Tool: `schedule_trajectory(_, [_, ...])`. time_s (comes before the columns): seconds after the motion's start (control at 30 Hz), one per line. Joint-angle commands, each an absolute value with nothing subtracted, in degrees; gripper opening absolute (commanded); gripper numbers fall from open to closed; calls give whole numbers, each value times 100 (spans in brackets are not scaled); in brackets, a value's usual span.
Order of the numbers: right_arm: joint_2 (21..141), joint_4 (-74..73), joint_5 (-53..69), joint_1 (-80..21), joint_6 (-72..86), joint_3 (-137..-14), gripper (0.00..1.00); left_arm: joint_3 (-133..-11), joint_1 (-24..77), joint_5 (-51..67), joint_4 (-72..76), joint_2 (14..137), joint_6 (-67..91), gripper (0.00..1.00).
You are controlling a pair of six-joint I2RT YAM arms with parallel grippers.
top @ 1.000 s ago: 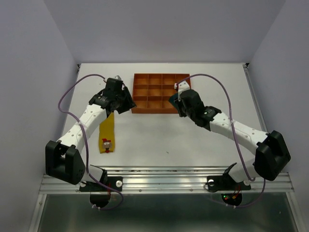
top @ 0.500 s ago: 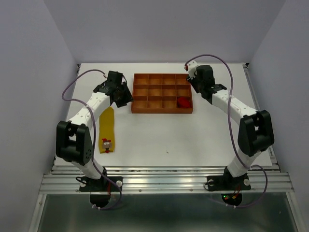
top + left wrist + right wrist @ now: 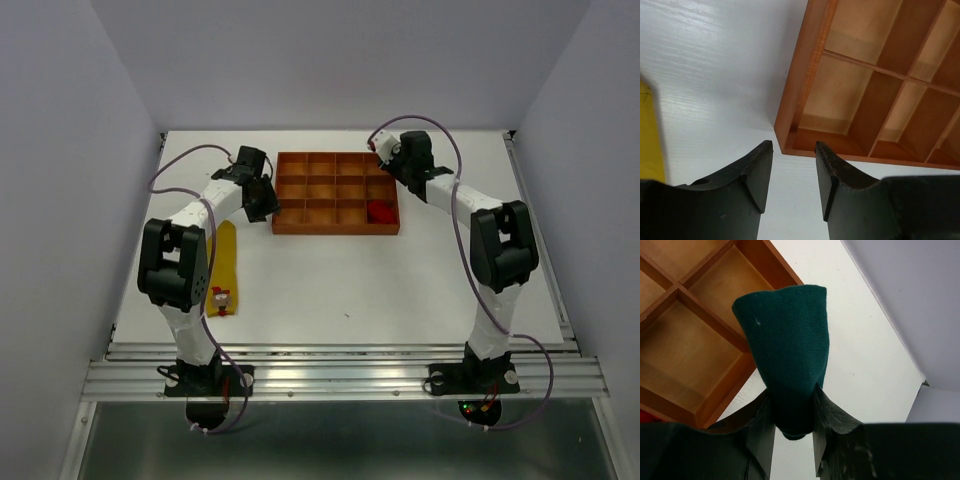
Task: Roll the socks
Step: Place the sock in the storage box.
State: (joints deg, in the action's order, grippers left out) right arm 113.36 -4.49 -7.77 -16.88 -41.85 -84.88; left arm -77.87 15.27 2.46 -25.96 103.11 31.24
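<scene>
one teal sock (image 3: 785,350) clamped in right fingers (image 3: 832,427), long axis outward | left fingers (image 3: 754,172) parted

Tray (image 3: 801,95) corner fronts left jaws; bare table (image 3: 715,75) beside.

A robotics lab cell: a white flat table (image 3: 340,285) enclosed by plain pale-grey walls (image 3: 330,60), with a ribbed aluminium rail (image 3: 340,378).

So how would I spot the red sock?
Find the orange-brown compartmented tray at the far middle of the table. The red sock sits bunched in its near right corner compartment. Unlike it, the yellow sock lies flat on the table to the left.
</scene>
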Motion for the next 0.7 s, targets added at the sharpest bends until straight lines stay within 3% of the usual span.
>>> schedule_trajectory(0.0, [11408, 263, -502, -1661, -4386, -8588, 1, -8173, 1503, 88, -2654, 10511, 2918, 50])
schedule_trajectory(0.67, [11646, 466, 202, -1661, -4131, -8060, 1, -8578, 1494, 62, -2593, 11250, 2707, 41])
